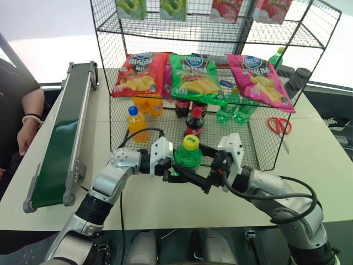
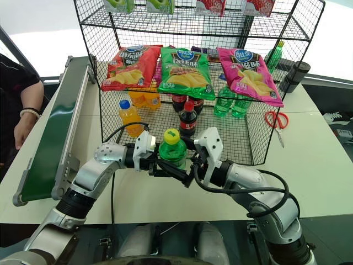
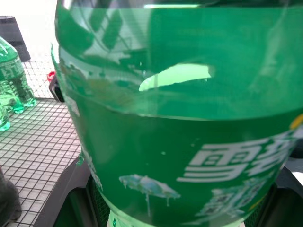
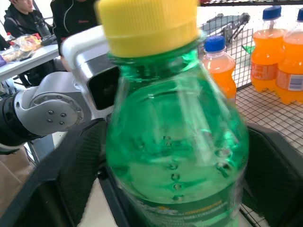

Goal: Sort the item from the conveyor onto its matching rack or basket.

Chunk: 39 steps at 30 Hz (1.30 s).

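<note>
The item, a clear-green soda bottle [image 1: 188,156] with a yellow cap [image 1: 191,142], is held upright above the table, just in front of the black wire rack [image 1: 251,144]. My left gripper [image 1: 171,167] comes in from the left and is shut on the bottle's lower body [image 3: 180,118]. My right gripper [image 1: 199,174] comes in from the right, its black pads [image 4: 270,175] closing around the same bottle [image 4: 175,142]. The dark-green conveyor [image 1: 60,138] runs along the table's left side with nothing on its belt.
On the rack's bottom tier stand orange bottles [image 1: 136,124], cola bottles [image 1: 193,122] and green bottles [image 1: 234,109]; chip bags [image 1: 196,77] hang above them. Red scissors [image 1: 280,126] lie right of the rack. A person's arm [image 1: 25,118] rests beside the conveyor.
</note>
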Motion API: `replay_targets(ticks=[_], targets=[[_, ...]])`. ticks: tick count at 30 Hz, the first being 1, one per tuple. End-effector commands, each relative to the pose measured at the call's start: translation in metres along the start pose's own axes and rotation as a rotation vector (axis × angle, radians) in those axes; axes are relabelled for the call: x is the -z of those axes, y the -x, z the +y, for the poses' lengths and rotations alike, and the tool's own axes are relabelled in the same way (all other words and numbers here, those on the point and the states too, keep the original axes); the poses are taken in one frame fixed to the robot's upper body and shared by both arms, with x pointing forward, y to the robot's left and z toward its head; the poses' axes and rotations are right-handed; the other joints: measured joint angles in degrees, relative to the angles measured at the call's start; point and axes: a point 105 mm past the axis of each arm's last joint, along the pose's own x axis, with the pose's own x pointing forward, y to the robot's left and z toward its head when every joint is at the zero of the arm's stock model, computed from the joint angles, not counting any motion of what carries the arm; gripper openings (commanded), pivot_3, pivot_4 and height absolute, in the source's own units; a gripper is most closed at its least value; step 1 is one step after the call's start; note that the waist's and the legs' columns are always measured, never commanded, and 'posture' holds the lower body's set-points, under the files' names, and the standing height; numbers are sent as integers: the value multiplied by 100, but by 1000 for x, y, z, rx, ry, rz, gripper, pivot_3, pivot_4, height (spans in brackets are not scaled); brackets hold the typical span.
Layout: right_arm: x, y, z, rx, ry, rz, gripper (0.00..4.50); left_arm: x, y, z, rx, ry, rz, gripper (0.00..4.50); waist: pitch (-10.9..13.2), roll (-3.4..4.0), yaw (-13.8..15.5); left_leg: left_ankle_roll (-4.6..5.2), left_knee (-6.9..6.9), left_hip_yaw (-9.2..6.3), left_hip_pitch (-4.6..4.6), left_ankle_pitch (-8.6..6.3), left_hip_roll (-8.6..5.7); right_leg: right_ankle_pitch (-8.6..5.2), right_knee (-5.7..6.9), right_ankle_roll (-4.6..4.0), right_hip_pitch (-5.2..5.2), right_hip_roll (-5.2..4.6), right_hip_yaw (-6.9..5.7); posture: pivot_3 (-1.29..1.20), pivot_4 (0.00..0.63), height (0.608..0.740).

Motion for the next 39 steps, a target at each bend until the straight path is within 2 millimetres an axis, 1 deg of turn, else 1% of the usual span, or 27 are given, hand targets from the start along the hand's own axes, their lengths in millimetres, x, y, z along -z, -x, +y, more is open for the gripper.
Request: replay_targets(ticks=[1, 4, 7, 8, 10, 12, 15, 17, 18, 19, 20, 22, 23, 24, 25, 28, 32, 35, 39], targets=[[-2, -2, 11, -62, -24, -6, 3164, -20, -1, 5, -4, -76, -53, 2771, 0, 0, 1, 0, 0, 0, 0, 0, 0, 0, 0, 0, 0, 0, 0, 0, 150, 733], [-3, -3, 10, -58, -23, -11, 3163, -21, -1, 6, -7, -75, -55, 2771, 0, 0, -1, 0, 0, 0, -1, 0, 0, 0, 0, 0, 0, 0, 0, 0, 150, 733], [-5, -3, 8, -42, -8, -13, 3163, -21, 0, 6, -2, -25, -63, 2771, 0, 0, 1, 0, 0, -1, -1, 0, 0, 0, 0, 0, 0, 0, 0, 0, 150, 733], [-5, -3, 7, -38, -4, -15, 3163, -21, 1, 6, -4, -15, -61, 3813, 0, 0, 0, 0, 0, -1, 0, 0, 0, 0, 0, 0, 0, 0, 0, 0, 150, 733], [-7, -2, 2, -14, 7, -24, 3163, -19, 3, 10, -34, -31, -50, 4430, 0, 0, 0, 0, 1, -2, -1, 0, 0, 0, 0, 0, 0, 0, 0, 0, 150, 733], [-10, 0, -6, 32, 30, -36, 3163, -15, 7, 14, -74, -54, -27, 4430, 0, 0, 0, 0, 1, -1, -1, 0, 0, 0, 0, 0, 0, 0, 0, 0, 150, 733], [-12, 9, -24, 134, 72, -51, 3163, -3, 19, 20, -150, -37, 17, 4430, 0, 0, -5, 0, 1, -1, -1, 0, 0, 0, 0, 1, 0, 0, 0, 0, 150, 733], [-13, 19, -40, 230, 111, -60, 3163, 5, 32, 27, -233, -8, 32, 4430, 0, 0, 1, 0, 0, -1, -1, 0, 0, 0, 0, 1, -1, 1, 0, 0, 150, 733], [-11, 26, -49, 290, 128, -61, 3163, 11, 41, 29, -278, 3, 44, 4430, 0, 0, 2, 0, 0, -1, 0, 0, 0, 0, 1, 1, -1, 1, 0, 0, 150, 733], [-10, 31, -55, 327, 138, -61, 3163, 15, 46, 30, -305, 8, 52, 4430, 0, 0, 1, 0, 0, -1, -1, 0, 1, 0, 1, 1, -1, 1, 0, 0, 150, 733], [-9, 35, -61, 362, 149, -61, 3163, 17, 50, 30, -326, 9, 58, 4430, 0, 0, 1, 0, 0, -1, -1, 0, 1, 0, 0, 1, -1, 1, -1, 0, 150, 733], [-6, 47, -78, 470, 179, -57, 3163, 21, 58, 31, -374, 16, 62, 4430, 0, 0, 1, 0, -1, 1, -2, 0, 1, 1, 0, 2, -2, 0, 0, 0, 150, 733], [-4, 54, -92, 553, 191, -59, 3163, 21, 61, 30, -396, 16, 55, 4430, 0, 0, 1, 0, 0, 1, -2, 0, 1, 1, 0, 2, -2, 0, 0, 0, 150, 733], [-1, 62, -105, 634, 202, -59, 3163, 21, 63, 29, -414, 11, 46, 4430, 1, 1, 1, 0, 0, 2, -2, 0, 1, 1, 0, 2, -2, -1, 0, 0, 150, 733], [2, 68, -114, 689, 209, -61, 3163, 19, 63, 28, -426, 3, 33, 4430, 1, 1, 1, 0, 1, 3, -1, 0, 1, 1, 1, 3, -2, -3, 0, 0, 150, 733], [7, 75, -130, 783, 220, -85, 3163, 13, 62, 29, -467, -20, -5, 4430, 3, 7, 5, 0, 1, 4, -1, 0, 0, 2, 1, 3, -1, -6, 1, 0, 150, 733], [12, 76, -147, 863, 241, -114, 3163, 7, 60, 28, -488, -32, -36, 4430, 4, 16, -34, 0, -1, 9, 3, 0, 0, 2, 7, 4, -3, -4, 6, 0, 150, 733], [14, 77, -165, 935, 222, -152, 3163, 5, 58, 23, -483, -35, -45, 4430, 6, 20, -122, -1, 0, 12, 7, 1, 2, 2, 15, 4, -4, -3, 10, 0, 150, 733], [18, 74, -179, 951, 177, -180, 3163, 2, 59, 21, -486, -37, -46, 4430, 7, 22, -148, -1, 0, 12, 8, 1, 2, 2, 20, 4, -4, -3, 11, 0, 150, 733]])
